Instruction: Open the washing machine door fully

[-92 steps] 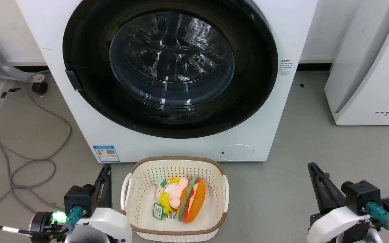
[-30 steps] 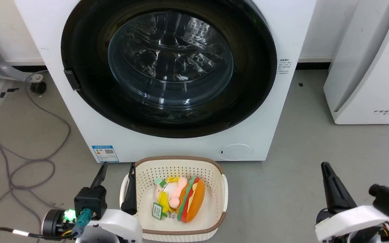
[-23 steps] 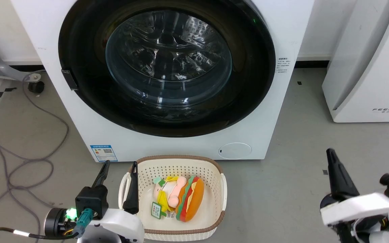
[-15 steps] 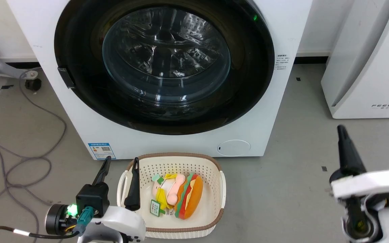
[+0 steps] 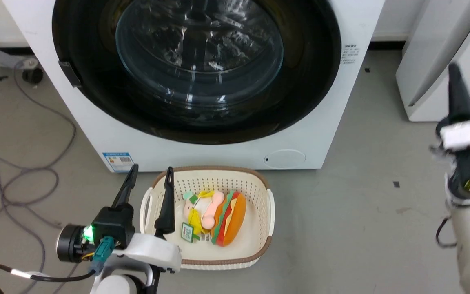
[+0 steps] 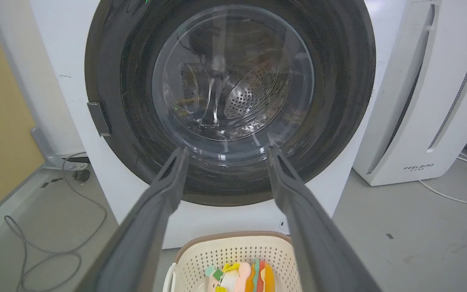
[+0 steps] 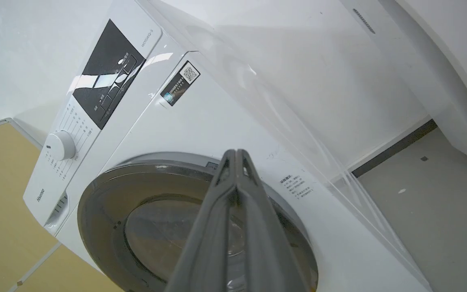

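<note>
Black-fingered left gripper (image 5: 151, 168) hanging at lower left of frame, fingers spreading wide, gripping nothing. Washing machine door (image 5: 198, 69) sitting upper centre, appearing shut flush on washing machine (image 5: 96, 134): opening not yet begun, whole swing remaining. Right gripper (image 5: 454, 71) pointing up at right edge, fingers pressing together, empty, well apart from door. Grey floor (image 5: 341, 212) carrying cables (image 5: 74, 132) at left, basket (image 5: 210, 168) with plush toys (image 5: 218, 216) lower centre, white appliance (image 5: 426, 61) standing upper right.

The washing machine (image 7: 201, 121) bears "Hisense" beside its dial. The white appliance (image 6: 403, 121) reads "FEELBIRD" in grey. The blue sticker's (image 5: 117, 159) print is too small to read.
</note>
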### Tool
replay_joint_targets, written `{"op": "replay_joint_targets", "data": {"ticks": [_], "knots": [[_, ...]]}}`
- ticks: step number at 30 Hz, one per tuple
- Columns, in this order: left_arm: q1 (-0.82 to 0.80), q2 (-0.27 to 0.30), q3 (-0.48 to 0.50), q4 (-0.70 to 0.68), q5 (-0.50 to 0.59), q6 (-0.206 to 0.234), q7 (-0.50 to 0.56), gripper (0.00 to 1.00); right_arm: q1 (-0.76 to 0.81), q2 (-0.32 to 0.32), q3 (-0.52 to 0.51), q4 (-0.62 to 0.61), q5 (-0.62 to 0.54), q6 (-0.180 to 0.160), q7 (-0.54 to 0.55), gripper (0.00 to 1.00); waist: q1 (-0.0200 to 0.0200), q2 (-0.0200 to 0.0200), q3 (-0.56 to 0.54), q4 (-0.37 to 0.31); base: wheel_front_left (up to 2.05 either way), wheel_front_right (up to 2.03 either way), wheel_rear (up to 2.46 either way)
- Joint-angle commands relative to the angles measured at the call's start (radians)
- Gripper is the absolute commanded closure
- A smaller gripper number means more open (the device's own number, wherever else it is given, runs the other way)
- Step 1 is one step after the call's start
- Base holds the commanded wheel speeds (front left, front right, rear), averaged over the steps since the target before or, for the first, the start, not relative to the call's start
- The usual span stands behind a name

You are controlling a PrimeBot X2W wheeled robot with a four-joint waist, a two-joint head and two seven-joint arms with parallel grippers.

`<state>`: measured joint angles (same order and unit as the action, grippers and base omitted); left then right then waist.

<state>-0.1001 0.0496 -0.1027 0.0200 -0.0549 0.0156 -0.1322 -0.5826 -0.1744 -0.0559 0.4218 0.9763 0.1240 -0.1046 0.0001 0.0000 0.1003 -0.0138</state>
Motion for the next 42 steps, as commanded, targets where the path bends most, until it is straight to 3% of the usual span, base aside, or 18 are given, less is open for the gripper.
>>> {"op": "replay_joint_targets", "data": {"ticks": [1,8,14,24,42], "knots": [[-0.024,0.001,-0.006,-0.011,0.0,0.001,-0.011,0.0,-0.074,-0.024,0.01,0.042,0.045,0.004,-0.004,1.0,-0.0001,0.0,0.026,0.005,0.0,0.0,0.0],[-0.064,0.001,-0.018,-0.032,0.004,-0.004,-0.025,0.0,-0.289,-0.089,0.086,0.185,0.101,0.004,0.035,1.0,-0.0001,0.0,0.086,0.013,0.0,0.0,0.0],[-0.093,0.001,-0.029,-0.044,0.003,-0.004,-0.038,0.0,-0.471,-0.111,0.186,0.318,0.123,0.005,0.141,1.0,-0.0001,0.0,0.128,0.019,0.0,0.0,0.0],[-0.139,0.001,-0.046,-0.055,-0.001,-0.003,-0.059,0.0,-0.728,-0.102,0.345,0.481,0.157,0.005,0.39,1.0,-0.0001,0.0,0.201,0.027,0.0,0.0,0.0],[-0.218,0.001,-0.095,-0.061,-0.022,0.009,-0.094,0.0,-1.023,-0.077,0.514,0.684,0.256,0.006,0.53,1.0,-0.0001,0.0,0.31,0.054,0.0,0.0,0.0]]}}
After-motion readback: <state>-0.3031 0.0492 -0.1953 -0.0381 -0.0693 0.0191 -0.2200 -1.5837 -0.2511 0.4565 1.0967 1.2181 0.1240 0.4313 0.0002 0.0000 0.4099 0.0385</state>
